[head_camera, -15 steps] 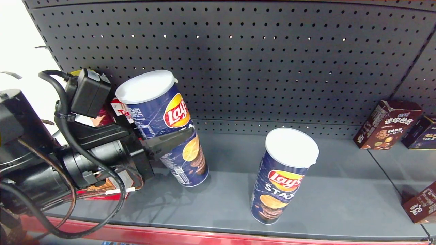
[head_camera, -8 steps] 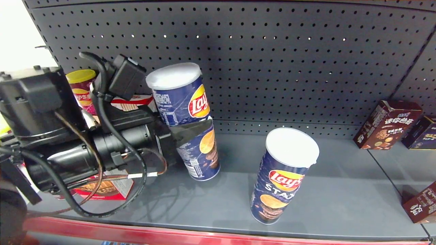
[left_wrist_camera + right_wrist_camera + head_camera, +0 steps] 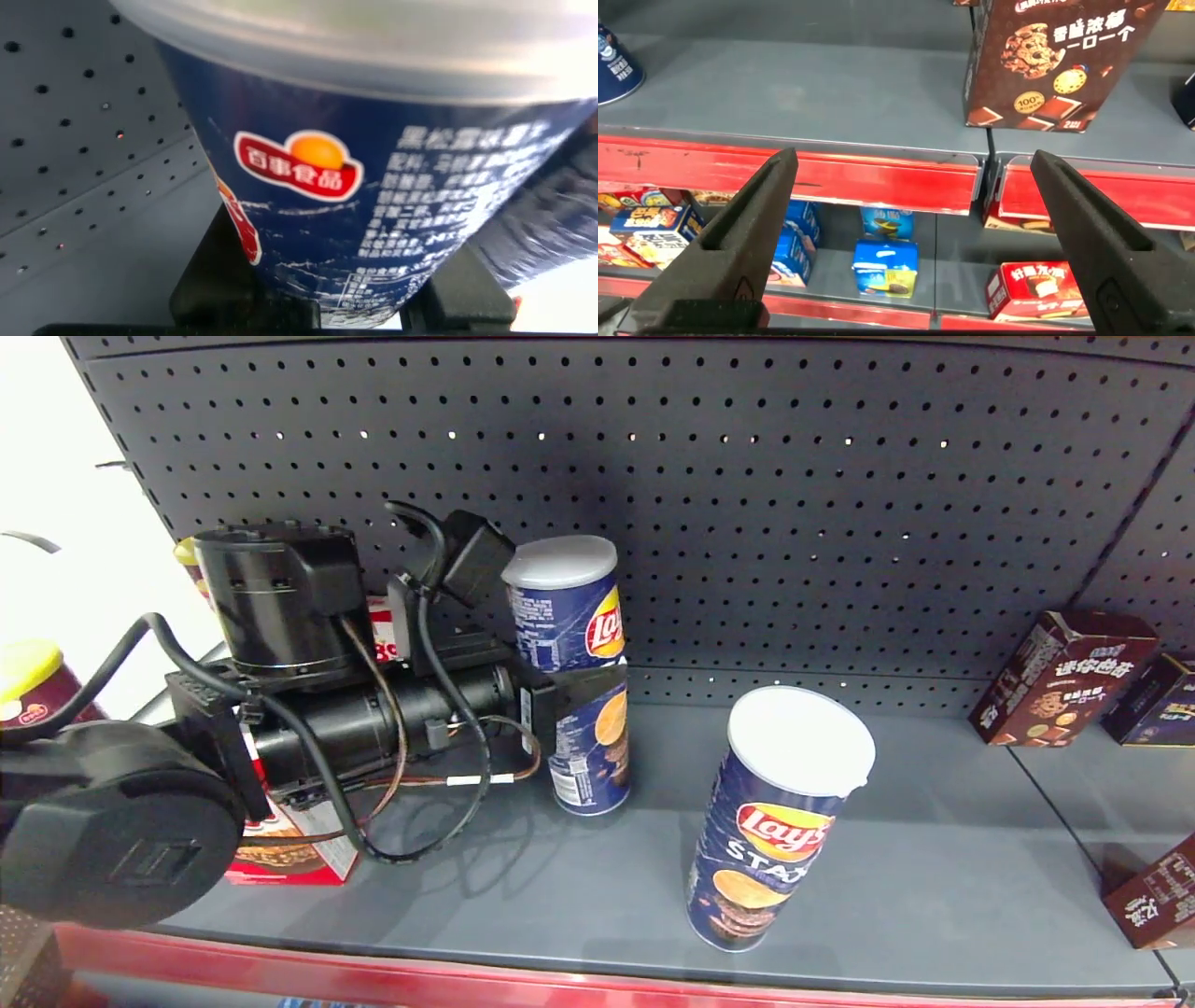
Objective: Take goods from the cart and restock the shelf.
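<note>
A blue chips can with a white lid stands upright near the pegboard at the back of the grey shelf. My left gripper is shut on its middle from the left side. Its base looks level with the shelf floor. In the left wrist view the can is very close, with dark fingers on either side. A second, matching can stands free further forward and to the right. My right gripper is open and holds nothing, in front of the red shelf edge.
Brown boxes sit at the shelf's right end, another at the right front. A red box lies under my left arm, a yellow-lidded can at far left. The right wrist view has a brown box and packs on lower shelves.
My left arm has carried the blue can to the right and back toward the pegboard, and the can went from tilted to upright. The second can has not moved.
</note>
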{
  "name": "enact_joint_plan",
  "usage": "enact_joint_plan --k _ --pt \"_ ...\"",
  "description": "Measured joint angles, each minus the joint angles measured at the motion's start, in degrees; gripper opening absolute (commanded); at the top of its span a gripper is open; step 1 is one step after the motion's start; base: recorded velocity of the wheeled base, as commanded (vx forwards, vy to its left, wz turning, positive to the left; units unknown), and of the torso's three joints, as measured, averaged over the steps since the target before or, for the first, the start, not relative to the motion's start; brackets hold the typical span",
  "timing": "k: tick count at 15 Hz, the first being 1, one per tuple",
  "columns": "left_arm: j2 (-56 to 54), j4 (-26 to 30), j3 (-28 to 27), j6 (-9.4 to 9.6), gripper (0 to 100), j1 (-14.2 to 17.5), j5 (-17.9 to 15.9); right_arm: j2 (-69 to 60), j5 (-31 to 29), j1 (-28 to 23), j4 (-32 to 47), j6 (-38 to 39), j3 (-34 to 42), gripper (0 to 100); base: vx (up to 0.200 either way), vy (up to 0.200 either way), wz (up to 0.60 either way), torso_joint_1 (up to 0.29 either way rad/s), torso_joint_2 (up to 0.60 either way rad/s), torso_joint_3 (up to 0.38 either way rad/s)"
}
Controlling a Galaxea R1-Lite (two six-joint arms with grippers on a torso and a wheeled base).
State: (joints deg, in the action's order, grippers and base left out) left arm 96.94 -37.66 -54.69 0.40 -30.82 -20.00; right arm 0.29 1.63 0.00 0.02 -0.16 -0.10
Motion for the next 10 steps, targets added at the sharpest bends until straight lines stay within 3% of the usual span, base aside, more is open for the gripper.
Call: enact_joint_plan --k 1,3,6,10 --pt "1.77 -0.13 -2.06 0.90 0 0.11 0.52 0.00 0.00 0.00 -0.02 0.00 0.00 100 0.000 0.000 0.00 0.000 0.00 0.000" --pt "5.24 -0.17 -5.92 2.99 0 -0.05 4.71 0.00 0.00 0.00 0.00 0.00 0.00 100 0.000 0.000 0.00 0.000 0.00 0.000" --pt "8.83 -0.30 -9.29 3.54 0 -1.82 8.77 0.01 0.00 0.00 0.00 0.00 0.00 100 0.000 0.000 0.00 0.000 0.00 0.000" --pt "10.73 -0.39 -10.12 3.29 0 -3.24 7.39 0.01 0.00 0.00 -0.02 0.00 0.00 100 0.000 0.000 0.00 0.000 0.00 0.000"
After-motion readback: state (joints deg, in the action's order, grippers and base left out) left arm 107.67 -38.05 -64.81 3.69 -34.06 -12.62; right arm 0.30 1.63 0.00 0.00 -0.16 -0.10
